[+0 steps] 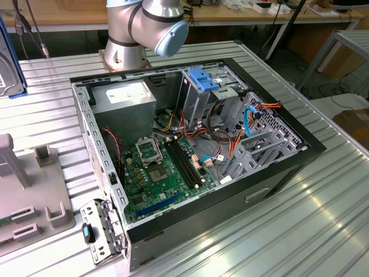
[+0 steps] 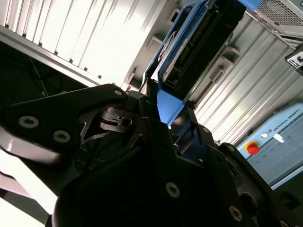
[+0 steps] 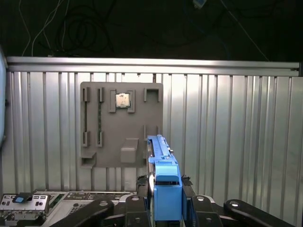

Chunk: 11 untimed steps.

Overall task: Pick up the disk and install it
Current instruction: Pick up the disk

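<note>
First wrist view: hand [image 3: 165, 189] clamped on disk [image 3: 160, 151], seen edge-on. Second wrist view: its dark connector face. Exterior view: open case [image 1: 230, 202] on bench [image 1: 323, 231]; power-supply label [image 1: 128, 92] unreadable.

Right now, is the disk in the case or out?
Out. In both wrist views the gripper holds the disk by its blue rails, above the ribbed table and the grey fixture tray.

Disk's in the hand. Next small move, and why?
Probably carry the disk toward the drive cage, keeping height: the hand is shut on it, and it appears to hang clear above the grey fixture, away from the open case.
</note>
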Each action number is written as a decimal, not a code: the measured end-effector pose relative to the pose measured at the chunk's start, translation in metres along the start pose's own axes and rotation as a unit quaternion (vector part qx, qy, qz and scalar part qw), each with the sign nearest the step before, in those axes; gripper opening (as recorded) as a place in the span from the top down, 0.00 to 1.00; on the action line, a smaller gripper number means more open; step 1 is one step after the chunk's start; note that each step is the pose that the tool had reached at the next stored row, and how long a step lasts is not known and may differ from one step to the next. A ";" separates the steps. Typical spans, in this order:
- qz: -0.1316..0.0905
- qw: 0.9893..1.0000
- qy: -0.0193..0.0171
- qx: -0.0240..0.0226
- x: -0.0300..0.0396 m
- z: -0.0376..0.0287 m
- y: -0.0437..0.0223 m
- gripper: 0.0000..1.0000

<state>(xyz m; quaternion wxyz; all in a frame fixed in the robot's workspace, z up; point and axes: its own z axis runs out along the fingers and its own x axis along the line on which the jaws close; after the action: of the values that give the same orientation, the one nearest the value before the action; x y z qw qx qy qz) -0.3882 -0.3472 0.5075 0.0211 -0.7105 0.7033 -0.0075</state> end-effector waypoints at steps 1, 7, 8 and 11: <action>0.000 1.000 0.000 0.000 0.0000 0.0001 -0.0015 0.64; 0.000 1.000 0.000 0.000 0.0000 0.0001 -0.0024 0.64; 0.000 1.000 0.000 0.000 0.0000 0.0001 -0.0024 0.64; 0.000 1.000 0.000 0.000 0.0000 0.0001 -0.0025 0.64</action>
<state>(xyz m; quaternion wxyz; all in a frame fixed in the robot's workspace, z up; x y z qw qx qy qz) -0.3857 -0.3472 0.5074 0.0211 -0.7105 0.7033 -0.0075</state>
